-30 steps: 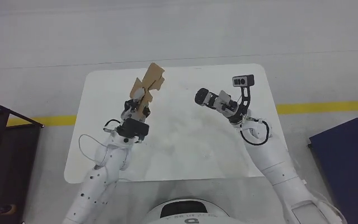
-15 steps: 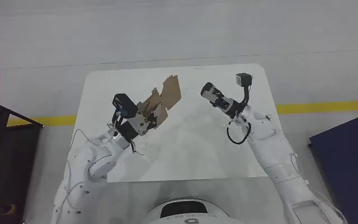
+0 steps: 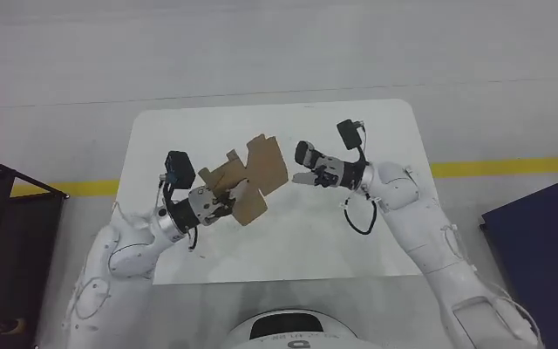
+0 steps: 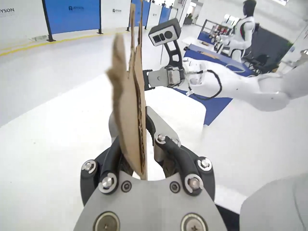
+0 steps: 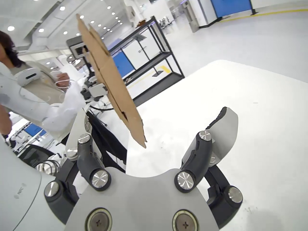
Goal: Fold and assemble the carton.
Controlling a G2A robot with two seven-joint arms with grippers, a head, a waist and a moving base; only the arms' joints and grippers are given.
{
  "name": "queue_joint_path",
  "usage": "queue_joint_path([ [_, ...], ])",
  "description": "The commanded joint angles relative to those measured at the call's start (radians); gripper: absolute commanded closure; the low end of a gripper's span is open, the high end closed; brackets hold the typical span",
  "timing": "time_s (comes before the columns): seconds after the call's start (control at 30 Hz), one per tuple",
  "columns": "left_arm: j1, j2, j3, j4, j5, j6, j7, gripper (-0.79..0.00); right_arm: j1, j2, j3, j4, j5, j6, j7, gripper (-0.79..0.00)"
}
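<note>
Left jaws clenched on the carton (image 4: 131,97): the left gripper (image 4: 134,131) pinches the lower end of the cardboard between its two fingers, and I see the sheet edge-on in that wrist view, layers pressed flat against each other. Right jaws released, fingers spread wide; the right gripper (image 5: 154,116) sits just beside the free edge of the carton (image 5: 108,78), whose lower corner shows in front of the gap between the fingers. I cannot tell from here whether it touches either finger. Top view: the carton (image 3: 253,174) is held up off the white table (image 3: 349,236), above its middle, tilted, between the two arms. The left gripper (image 3: 214,202) holds the end nearer the robot's left, and the right gripper (image 3: 302,166) faces the opposite side. Container state: the carton is a flattened blank, flaps and notches along its outline, not yet opened into a box shape. Off the table, on the robot's left, a black rack (image 3: 17,227) stands on the floor; a yellow floor line (image 3: 488,166) runs past the table on the right
</note>
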Motion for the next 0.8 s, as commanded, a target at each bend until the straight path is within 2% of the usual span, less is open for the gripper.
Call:
queue_joint_path([
  [0.0,-0.015,0.005,0.003,0.002,-0.08,0.028,-0.069,0.0,0.016,0.004,-0.015,0.006,0.076,-0.022,0.034,-0.785],
  [0.1,-0.029,0.01,0.014,0.004,-0.098,0.04,-0.124,0.0,0.03,0.011,-0.026,0.002,0.144,-0.022,0.082,-0.785],
  [0.23,-0.041,0.014,0.036,0.012,-0.141,0.037,-0.152,0.0,0.048,0.017,-0.067,0.008,0.133,-0.007,0.097,-0.782],
  [0.3,-0.048,0.015,0.046,0.015,-0.148,0.035,-0.156,0.0,0.06,0.019,-0.087,0.016,0.14,0.003,0.107,-0.727],
  [0.37,-0.054,0.017,0.052,0.019,-0.152,0.034,-0.157,0.0,0.071,0.021,-0.107,0.022,0.156,0.014,0.118,-0.634],
  [0.43,-0.061,0.019,0.056,0.028,-0.153,0.034,-0.156,0.0,0.08,0.025,-0.128,0.024,0.186,0.023,0.127,-0.456],
  [0.53,-0.069,0.021,0.06,0.038,-0.155,0.031,-0.158,0.0,0.092,0.036,-0.16,0.022,0.235,0.039,0.143,-0.256],
  [0.57,-0.071,0.022,0.061,0.041,-0.156,0.032,-0.158,0.0,0.097,0.04,-0.17,0.021,0.247,0.046,0.15,-0.092],
  [0.6,-0.073,0.023,0.062,0.043,-0.158,0.033,-0.156,0.0,0.101,0.045,-0.18,0.021,0.258,0.052,0.156,0.0],
  [0.77,-0.08,0.027,0.07,0.056,-0.175,0.038,-0.158,0.0,0.126,0.065,-0.226,0.034,0.31,0.067,0.171,0.0],
])
